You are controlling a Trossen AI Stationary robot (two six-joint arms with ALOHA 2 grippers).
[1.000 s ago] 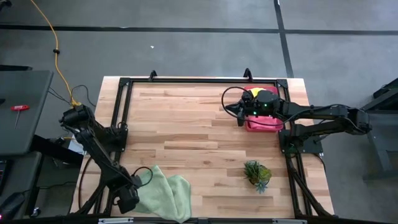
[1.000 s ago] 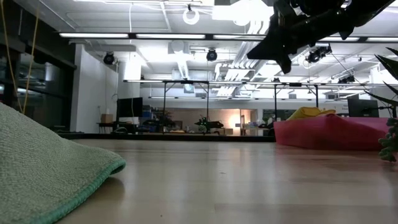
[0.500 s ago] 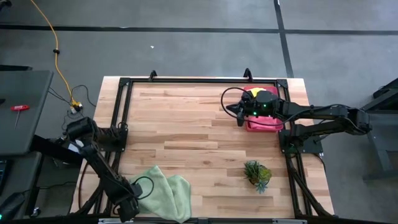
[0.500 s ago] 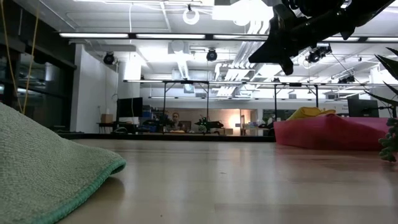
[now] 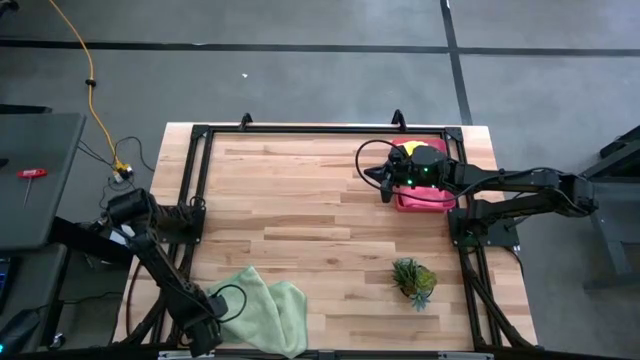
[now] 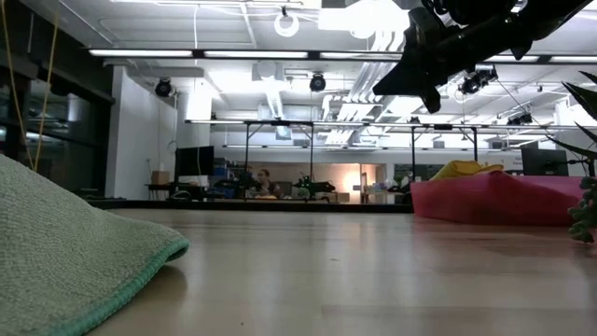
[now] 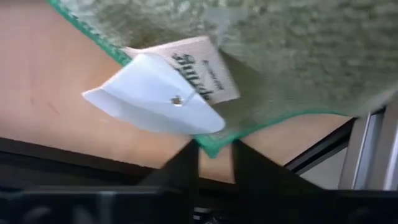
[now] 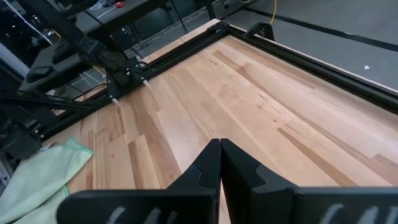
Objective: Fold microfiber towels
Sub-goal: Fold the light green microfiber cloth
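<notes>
A pale green towel (image 5: 265, 310) lies crumpled and partly folded over itself at the table's near left; the low view shows its hemmed edge (image 6: 140, 271) resting on the wood. A white paper tag (image 7: 155, 102) and a printed label (image 7: 202, 65) lie on the towel near one corner. My left gripper (image 5: 203, 335) stands at that corner, by the near edge, closing on it. My right gripper (image 8: 219, 149) is shut and holds nothing, up in the air at the far right (image 5: 372, 172) beside the pink tray (image 5: 425, 198). A yellow towel (image 5: 405, 148) lies in the tray. My left gripper has yet to pinch the green-hemmed corner tip (image 7: 213, 144) of the pale green towel between its two fingers (image 7: 186, 171). The fingers come steeply from above, at the towel's near left end. The rest of the towel lies slack on the table.
A small spiky green plant (image 5: 414, 280) stands at the near right. A black frame rail (image 5: 300, 130) runs around the table's edges. Bare wood lies between the towel and the tray (image 6: 494, 201). In the room beyond the table, a person shows far off.
My left gripper has come down and toward the table's near edge, onto the pale green towel's near left corner. The towel lies as before. My right arm has kept still.
</notes>
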